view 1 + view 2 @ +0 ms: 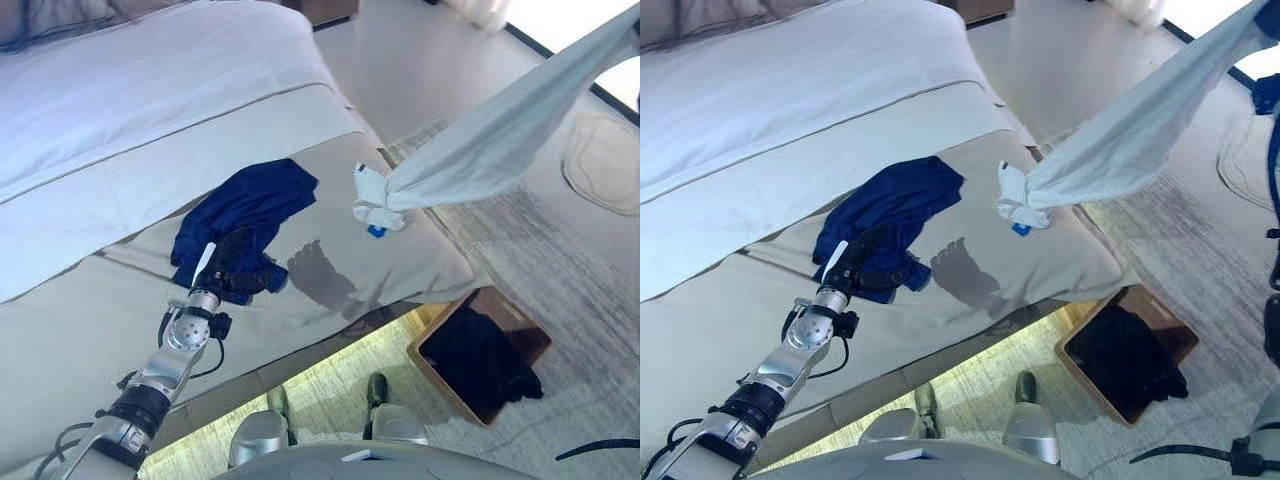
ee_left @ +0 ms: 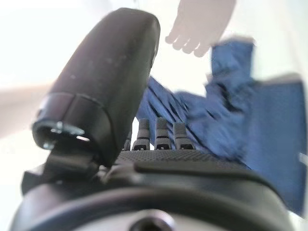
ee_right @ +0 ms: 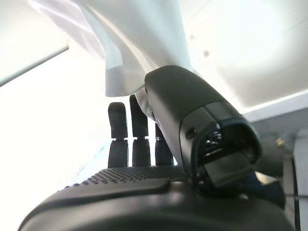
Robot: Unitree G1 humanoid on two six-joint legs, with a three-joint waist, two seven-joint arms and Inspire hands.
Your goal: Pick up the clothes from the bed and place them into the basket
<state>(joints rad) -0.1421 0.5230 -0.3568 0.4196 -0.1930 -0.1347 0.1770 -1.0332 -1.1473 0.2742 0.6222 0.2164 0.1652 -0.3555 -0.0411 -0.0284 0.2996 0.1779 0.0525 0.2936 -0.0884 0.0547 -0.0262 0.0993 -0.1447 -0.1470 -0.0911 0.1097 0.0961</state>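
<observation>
Left eye view: white garment [image 1: 490, 150] pinched in right hand [image 3: 168, 115], stretched taut, tail [image 1: 375, 205] brushing bed [image 1: 120, 110]. Blue clothes [image 1: 250, 205] crumpled there under left hand [image 1: 232, 262], fingers open above fold. Soft, light; best gathered at bunched edge. Basket [image 1: 430, 372] on floor.

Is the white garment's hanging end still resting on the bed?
Touching. In the left eye view the white garment has its bunched end lying on the bed.

Bed [image 1: 120, 110]: white cover, beige runner across the foot.
Blue garment [image 1: 250, 205]: crumpled on the runner.
Left hand [image 1: 235, 262]: hovering above the blue garment.
White garment [image 1: 480, 150]: stretched taut in the air, its knotted end over the bed's corner.
Basket [image 1: 500, 310]: on the floor beside the bed, dark clothes inside.
</observation>
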